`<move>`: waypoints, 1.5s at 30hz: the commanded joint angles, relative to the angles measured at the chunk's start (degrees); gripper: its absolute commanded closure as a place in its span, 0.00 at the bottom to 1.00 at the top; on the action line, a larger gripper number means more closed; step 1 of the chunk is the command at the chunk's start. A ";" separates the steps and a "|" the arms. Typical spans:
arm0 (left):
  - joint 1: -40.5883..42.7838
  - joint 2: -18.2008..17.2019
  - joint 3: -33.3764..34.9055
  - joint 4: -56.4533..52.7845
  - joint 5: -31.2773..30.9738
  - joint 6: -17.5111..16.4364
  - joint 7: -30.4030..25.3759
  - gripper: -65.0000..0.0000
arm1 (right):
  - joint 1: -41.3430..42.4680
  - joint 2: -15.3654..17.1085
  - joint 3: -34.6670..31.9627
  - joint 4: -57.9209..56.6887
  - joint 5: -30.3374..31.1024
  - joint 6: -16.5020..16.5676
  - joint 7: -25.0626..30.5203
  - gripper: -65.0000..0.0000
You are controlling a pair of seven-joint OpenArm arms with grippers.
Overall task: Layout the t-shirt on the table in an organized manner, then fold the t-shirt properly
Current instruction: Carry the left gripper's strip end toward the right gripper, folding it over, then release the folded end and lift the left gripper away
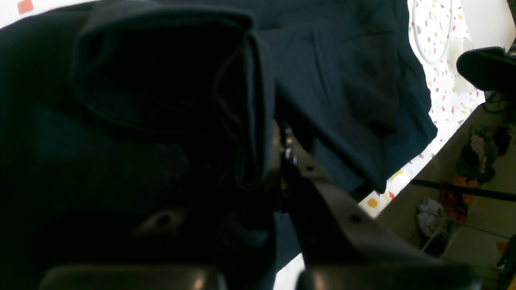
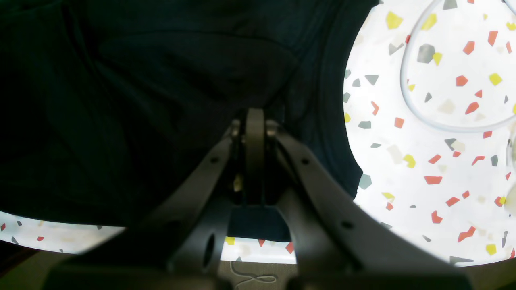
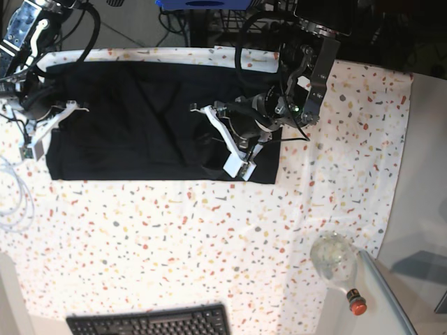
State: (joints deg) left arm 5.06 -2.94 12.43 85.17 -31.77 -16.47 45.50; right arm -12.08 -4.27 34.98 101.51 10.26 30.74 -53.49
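The black t-shirt (image 3: 140, 118) lies spread over the far part of the speckled table (image 3: 209, 230). In the base view my left gripper (image 3: 209, 139) sits over the shirt's right portion. The left wrist view shows that gripper (image 1: 278, 137) shut on a bunched fold of the t-shirt (image 1: 342, 80), and the fabric drapes over its fingers. My right gripper (image 3: 52, 118) is at the shirt's left edge. Seen from the right wrist, its (image 2: 254, 117) fingers are pinched together on the t-shirt (image 2: 141, 100), with creases running from the tips.
A black keyboard (image 3: 150, 322) lies at the near table edge. A clear bottle (image 3: 335, 258) with a red cap lies at the near right. A white cable (image 3: 14, 202) loops on the left side, close to my right gripper (image 2: 415, 104).
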 commanded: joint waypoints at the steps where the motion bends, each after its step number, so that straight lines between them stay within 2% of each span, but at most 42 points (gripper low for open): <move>1: -0.62 0.26 0.01 0.68 -1.24 -0.63 -1.06 1.00 | 0.52 0.45 0.14 0.95 0.51 0.34 1.06 1.00; 18: -0.88 0.35 0.01 0.59 -1.24 -0.63 -1.06 0.99 | 0.43 0.45 0.14 0.95 0.51 0.34 1.06 1.00; 23: -0.88 0.35 0.01 0.59 -1.15 -0.63 -1.06 0.51 | 0.43 0.45 0.14 0.95 0.51 0.34 1.06 1.00; 25: -0.88 0.35 0.01 0.59 -1.15 -0.63 -1.06 0.36 | 0.34 0.45 0.14 0.95 0.51 0.34 1.06 1.00; 28: -1.06 0.35 1.60 0.59 -0.89 -0.63 -1.14 0.23 | 0.34 0.45 0.14 0.95 0.51 0.34 0.97 1.00; 30: -2.55 0.17 4.76 0.50 -0.89 -0.63 -1.14 0.21 | 0.34 0.45 0.14 0.95 0.51 0.34 0.97 1.00; 34: -5.19 0.17 10.12 -1.08 -1.15 -0.63 -1.14 0.22 | 0.43 0.45 0.14 1.21 0.51 0.34 0.97 1.00; 36: -5.63 0.17 10.56 0.07 -1.24 -0.63 -1.14 0.22 | 0.43 0.45 0.14 1.30 0.51 0.34 0.97 1.00; 38: -5.54 -0.01 10.21 2.44 -1.24 -0.63 -1.14 0.27 | 0.43 0.45 0.14 1.30 0.51 0.34 0.97 1.00; 40: -4.66 -1.59 7.13 5.69 -1.24 -0.63 -1.14 0.45 | 0.43 0.45 0.14 1.39 0.51 0.34 0.97 1.00; 42: -3.08 -2.38 2.39 8.15 -1.24 -0.63 -1.14 0.72 | 0.25 0.45 -0.39 1.91 0.51 0.51 0.97 1.00; 43: -2.29 -3.17 -1.39 9.12 -1.24 -0.63 -1.14 0.89 | 0.16 0.54 -0.92 2.97 0.51 0.51 0.97 1.00; 44: -1.24 -3.79 -5.61 9.38 -1.24 -0.63 -1.14 1.00 | 0.08 0.54 -2.32 4.38 0.51 0.51 0.97 1.00; 45: -0.36 -4.23 -10.27 9.30 -1.24 -0.63 -1.23 1.00 | -0.01 0.54 -4.26 5.87 0.51 0.51 0.97 1.00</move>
State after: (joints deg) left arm 5.02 -6.72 2.61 93.69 -32.77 -17.02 44.95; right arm -12.80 -3.77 31.00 106.02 9.43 30.85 -54.00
